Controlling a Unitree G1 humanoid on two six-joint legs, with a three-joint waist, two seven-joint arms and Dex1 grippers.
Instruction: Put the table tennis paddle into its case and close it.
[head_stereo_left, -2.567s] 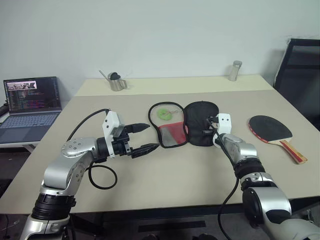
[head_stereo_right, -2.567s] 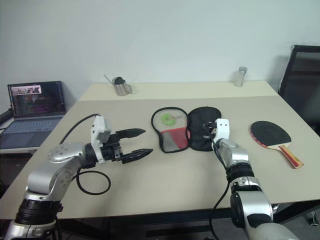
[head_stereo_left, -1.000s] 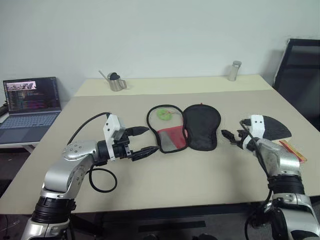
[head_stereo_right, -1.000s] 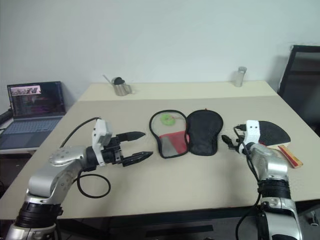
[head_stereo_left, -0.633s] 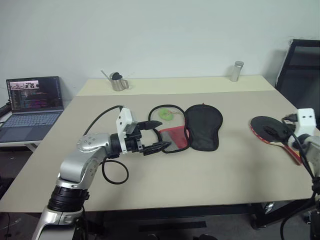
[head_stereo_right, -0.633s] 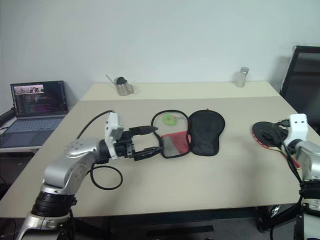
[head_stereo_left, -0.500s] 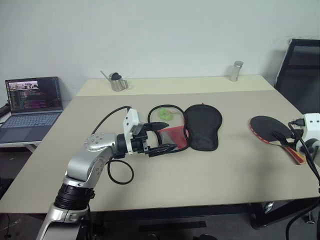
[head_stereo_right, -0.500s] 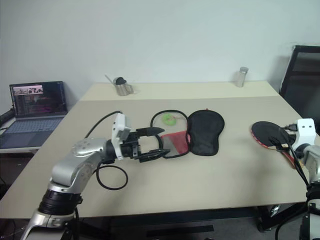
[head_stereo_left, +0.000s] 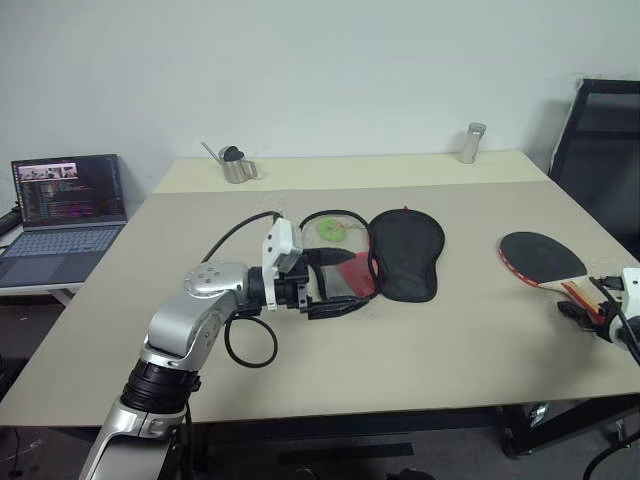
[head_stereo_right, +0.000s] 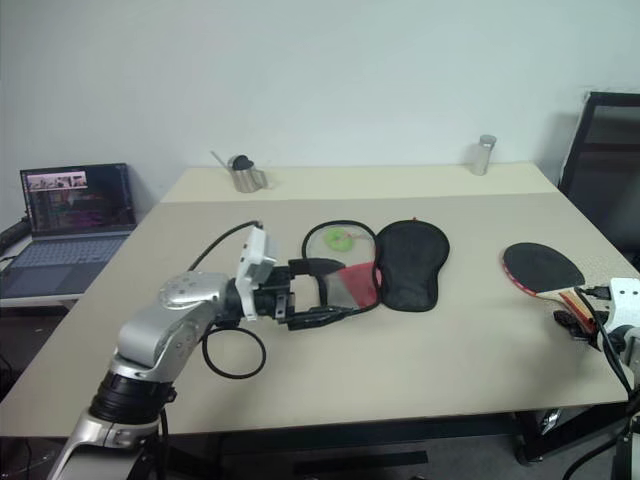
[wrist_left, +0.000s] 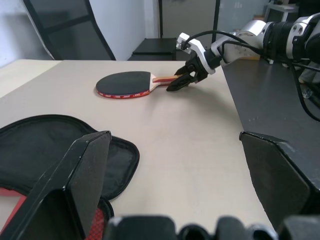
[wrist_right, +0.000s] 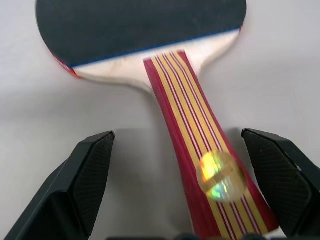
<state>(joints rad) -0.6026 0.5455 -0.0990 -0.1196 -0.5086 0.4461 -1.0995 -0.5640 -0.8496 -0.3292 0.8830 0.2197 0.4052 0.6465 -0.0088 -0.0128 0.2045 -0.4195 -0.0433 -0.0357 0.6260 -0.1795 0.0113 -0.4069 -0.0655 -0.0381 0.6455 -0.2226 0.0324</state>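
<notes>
near the desk's right edge, the table tennis paddle (wrist_right: 150, 60) points its handle at the wide-open, empty right gripper (wrist_right: 175, 165), handle between its fingers, ungripped.

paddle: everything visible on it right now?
The table tennis paddle lies flat on the beige table near its right edge, apart from the case. It has a round black rubber face with a red edge, a pale wood neck, and a handle striped red and yellow with a shiny round sticker near the butt. The open right claw straddles the handle end; no contact is visible.
</notes>
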